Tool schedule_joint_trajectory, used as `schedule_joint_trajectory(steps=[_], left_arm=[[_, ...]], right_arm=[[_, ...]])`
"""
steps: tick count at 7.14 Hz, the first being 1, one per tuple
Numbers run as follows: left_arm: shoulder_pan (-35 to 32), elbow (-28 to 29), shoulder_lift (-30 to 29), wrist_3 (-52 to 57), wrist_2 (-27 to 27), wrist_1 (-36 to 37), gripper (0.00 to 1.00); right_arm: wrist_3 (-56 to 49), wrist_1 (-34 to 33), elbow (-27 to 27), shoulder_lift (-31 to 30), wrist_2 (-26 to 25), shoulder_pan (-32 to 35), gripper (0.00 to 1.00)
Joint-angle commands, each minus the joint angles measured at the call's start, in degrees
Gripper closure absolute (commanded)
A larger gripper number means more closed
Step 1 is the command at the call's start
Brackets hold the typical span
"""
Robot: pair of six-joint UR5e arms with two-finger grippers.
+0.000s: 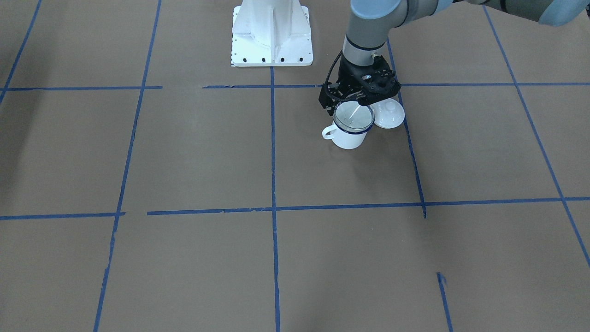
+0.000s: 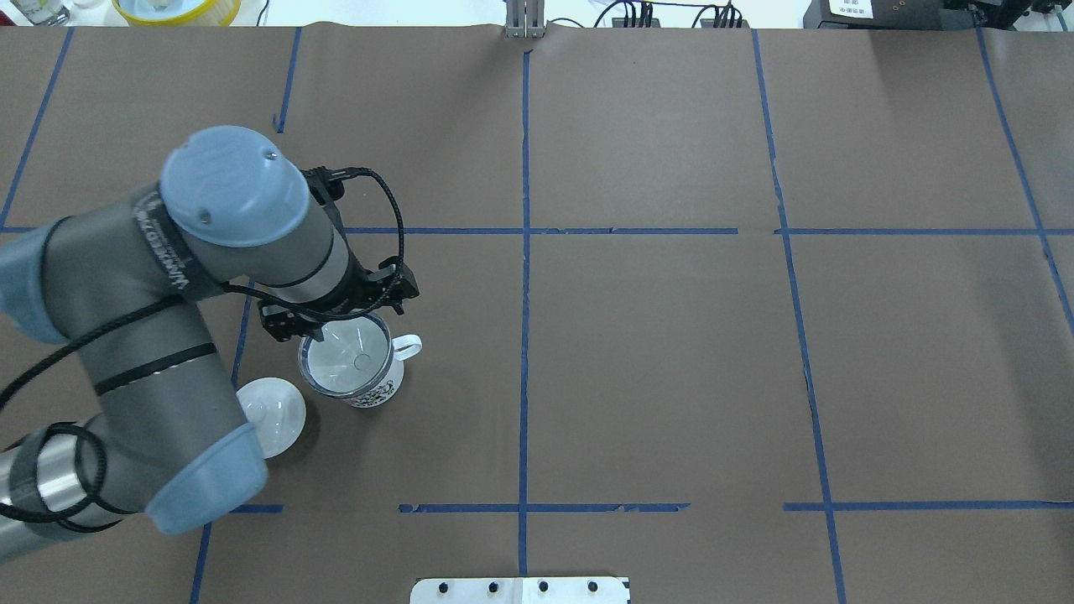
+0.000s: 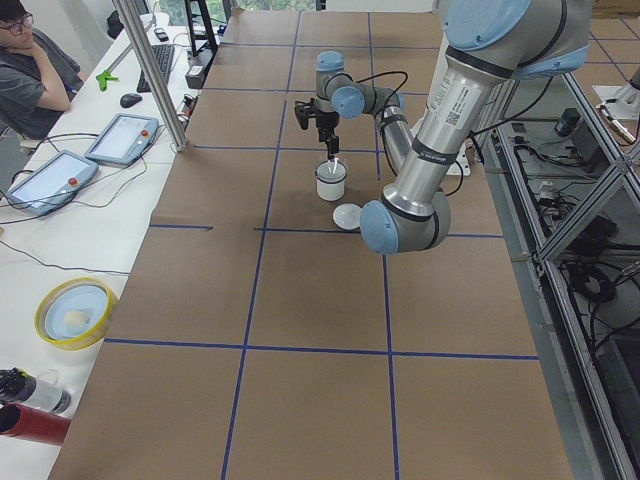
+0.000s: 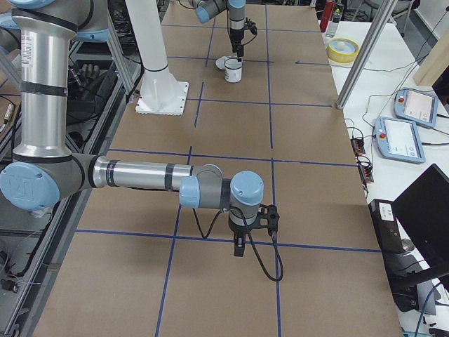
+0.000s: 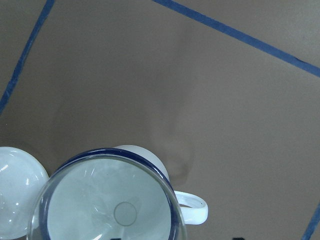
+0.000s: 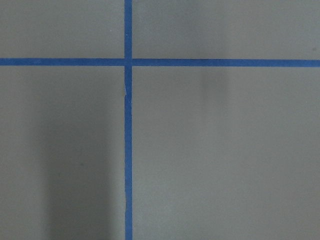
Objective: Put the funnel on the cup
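Note:
The cup [image 1: 349, 138] is a white mug with a blue rim and stands on the brown table on my left side. The clear funnel [image 1: 352, 117] sits in its mouth, bowl up and level. The funnel [image 2: 348, 356] shows the same way in the overhead view and in the left wrist view [image 5: 110, 200]. My left gripper [image 1: 357, 99] hangs right over the funnel's far rim. Its fingertips are hidden, but it is opening and grips nothing. My right gripper [image 4: 239, 249] hangs low over bare table, far from the cup, and it is open and empty.
A round white lid with a knob [image 2: 270, 415] lies right beside the cup, under my left arm. The white robot base [image 1: 272, 41] stands at the table's edge. Blue tape lines cross the brown table. A yellow bowl [image 3: 75, 312] sits on the side desk.

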Motion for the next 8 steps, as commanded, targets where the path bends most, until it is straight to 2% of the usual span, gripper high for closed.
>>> schedule_joint_trajectory(steps=[1,4,5,6,7,8], left_arm=[[-7.88,-5.15,8.25,19.26,-0.78,-2.21,0.0],[-26.4,-2.36,27.38,49.55,-15.15,-19.33,0.0],[-33.69,0.09,32.84,62.12,-18.24,-21.54,0.0],[-41.68,4.81,35.51,75.03,-20.79,-21.83,0.0],[-48.55,10.25,36.93,85.52,-20.91,-21.48,0.0],[-52.88,14.31,38.94,86.66,-21.17,-20.87,0.0]], right_arm=[[0.0,0.0,0.02,0.0,0.0,0.0,0.0],[0.0,0.0,0.02,0.0,0.0,0.0,0.0],[0.0,0.0,0.02,0.0,0.0,0.0,0.0],[0.0,0.0,-0.06,0.0,0.0,0.0,0.0],[0.0,0.0,0.02,0.0,0.0,0.0,0.0],[0.0,0.0,0.02,0.0,0.0,0.0,0.0]])
